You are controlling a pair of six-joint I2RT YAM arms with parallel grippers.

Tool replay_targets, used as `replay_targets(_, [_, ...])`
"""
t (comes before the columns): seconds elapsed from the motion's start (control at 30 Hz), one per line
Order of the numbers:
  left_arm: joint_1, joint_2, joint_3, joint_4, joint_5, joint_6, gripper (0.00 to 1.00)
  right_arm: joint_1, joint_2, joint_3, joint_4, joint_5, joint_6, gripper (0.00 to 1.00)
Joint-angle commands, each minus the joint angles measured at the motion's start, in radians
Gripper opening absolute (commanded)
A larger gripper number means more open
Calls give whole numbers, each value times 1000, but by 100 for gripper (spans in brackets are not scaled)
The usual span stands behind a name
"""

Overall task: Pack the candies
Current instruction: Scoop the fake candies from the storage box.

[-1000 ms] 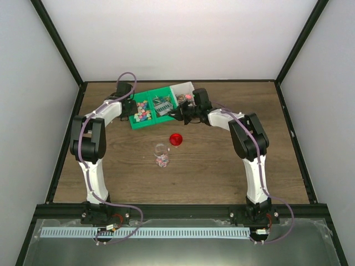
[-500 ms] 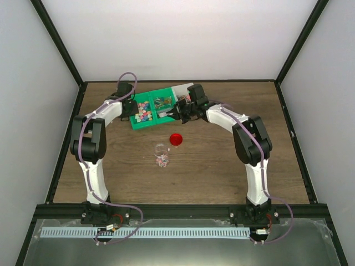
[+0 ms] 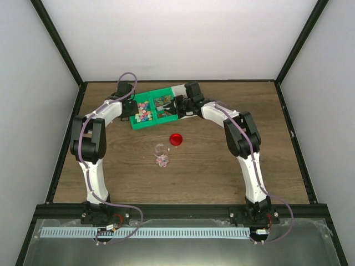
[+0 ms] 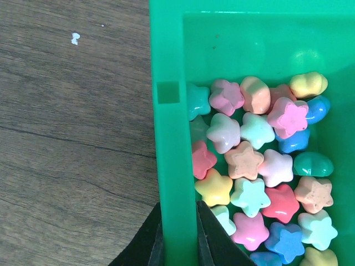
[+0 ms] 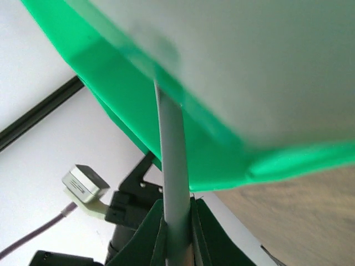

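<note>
Both my grippers are clamped: the left gripper point(image 4: 178, 246) pinches the wall of the green tray point(image 4: 169, 144), and the right gripper point(image 5: 177, 230) grips a grey scoop handle point(image 5: 172, 144) — star-shaped candies point(image 4: 258, 166) lie heaped in the tray, just beside my left fingers.

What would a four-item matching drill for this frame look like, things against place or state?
Things:
1 left gripper
2 right gripper
3 red lid
4 clear jar

Place or state:
a flat on the table, nothing in it
b shut on grey handle
c shut on green tray wall
d holds a few candies

Pairs: 1-c, 2-b, 3-a, 4-d
</note>
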Motion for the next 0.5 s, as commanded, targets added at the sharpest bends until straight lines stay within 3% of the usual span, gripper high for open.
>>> replay_targets(0.0, [-23, 34, -3, -66, 47, 45, 4, -9, 137, -24, 27, -14, 56, 1])
replay_targets(0.23, [-24, 43, 4, -68, 51, 43, 4, -41, 162, -76, 286, -49, -110, 1])
replay_targets(0.47, [-21, 53, 11, -68, 55, 11, 4, -41, 134, -275, 579, -113, -233, 1])
